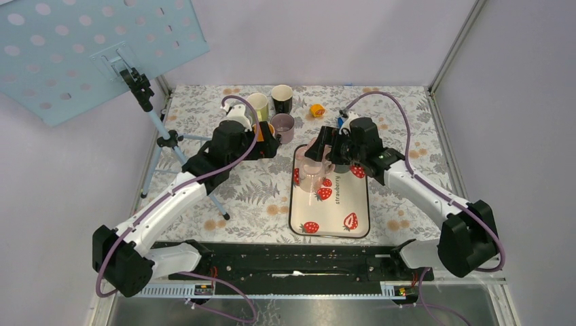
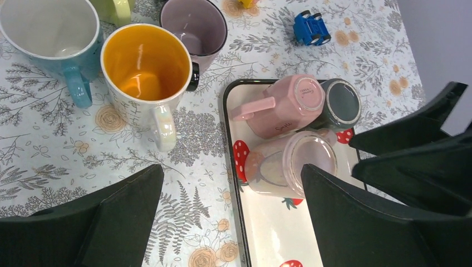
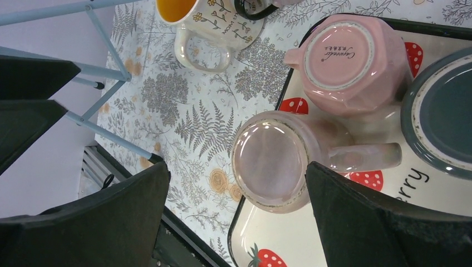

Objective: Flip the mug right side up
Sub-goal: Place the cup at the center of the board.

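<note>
Top external view: we see our left gripper (image 1: 269, 143) spread wide beside the upright orange-lined mug (image 2: 146, 64). On the strawberry tray (image 1: 331, 227), the translucent mug (image 3: 271, 161) stands upside down under our right gripper (image 1: 325, 155), which hovers with fingers apart.

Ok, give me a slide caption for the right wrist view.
Right arm's open fingers frame an upside-down translucent pink mug on the strawberry tray, beside an inverted opaque pink mug.

Pink mug (image 2: 284, 108), clear mug (image 2: 286, 164), grey mug (image 2: 340, 104) upside down on tray (image 2: 267, 228).
</note>
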